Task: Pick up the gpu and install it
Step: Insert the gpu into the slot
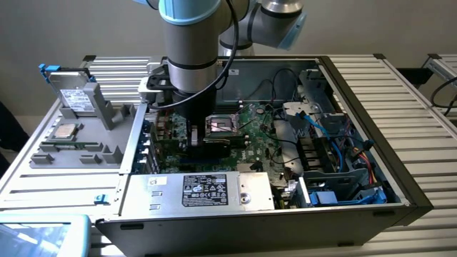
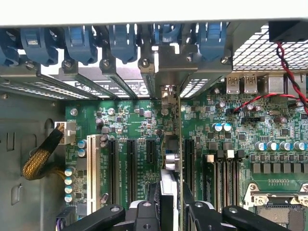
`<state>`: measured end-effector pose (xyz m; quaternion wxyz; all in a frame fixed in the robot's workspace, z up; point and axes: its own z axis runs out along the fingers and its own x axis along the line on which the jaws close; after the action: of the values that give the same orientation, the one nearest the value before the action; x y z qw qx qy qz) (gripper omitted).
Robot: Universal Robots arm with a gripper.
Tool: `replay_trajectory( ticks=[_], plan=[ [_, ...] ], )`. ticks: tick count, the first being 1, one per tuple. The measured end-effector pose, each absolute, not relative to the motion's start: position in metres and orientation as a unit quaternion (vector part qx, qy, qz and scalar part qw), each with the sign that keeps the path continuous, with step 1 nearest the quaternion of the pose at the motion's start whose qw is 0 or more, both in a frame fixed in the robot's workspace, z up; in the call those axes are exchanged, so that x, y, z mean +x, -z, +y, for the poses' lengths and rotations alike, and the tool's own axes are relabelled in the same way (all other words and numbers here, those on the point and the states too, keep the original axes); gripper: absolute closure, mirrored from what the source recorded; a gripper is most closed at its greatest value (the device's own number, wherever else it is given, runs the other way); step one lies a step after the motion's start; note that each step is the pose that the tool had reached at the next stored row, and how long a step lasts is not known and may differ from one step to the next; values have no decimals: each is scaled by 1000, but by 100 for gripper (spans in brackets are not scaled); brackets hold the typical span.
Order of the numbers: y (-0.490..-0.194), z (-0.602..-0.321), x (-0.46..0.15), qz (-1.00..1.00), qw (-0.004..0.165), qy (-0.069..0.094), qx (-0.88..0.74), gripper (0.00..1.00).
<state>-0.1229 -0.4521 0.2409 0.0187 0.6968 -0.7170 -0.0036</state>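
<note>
- While we look down from the wrist, our claw (image 2: 168, 211) is clamped on the gpu (image 2: 169, 159), which stands on edge between its two black fingers (image 2: 144, 214).
- Below the card we see the green motherboard (image 2: 144, 125), with black expansion slots (image 2: 131, 168) just beside it on either side.
- Farther off, we see blue latches (image 2: 79, 41) along the case's rear wall.
- From outside, our arm (image 1: 189, 48) reaches into the open computer case (image 1: 371, 134) on the slatted desk (image 1: 421, 101); a grey parts tray (image 1: 71, 139) sits near the desk's edge at the exterior view's left.

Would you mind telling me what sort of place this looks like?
Probably a robotics lab bench for computer assembly: an open PC case with its motherboard exposed, a grey parts fixture holding a hard drive, on slatted aluminium tables.
</note>
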Motion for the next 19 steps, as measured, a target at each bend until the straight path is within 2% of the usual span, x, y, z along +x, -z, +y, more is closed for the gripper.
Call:
replay_trajectory(
  ticks=[19],
  plan=[
    [-241, -454, -123, -706, 20, 4, 708, 72]
  ],
)
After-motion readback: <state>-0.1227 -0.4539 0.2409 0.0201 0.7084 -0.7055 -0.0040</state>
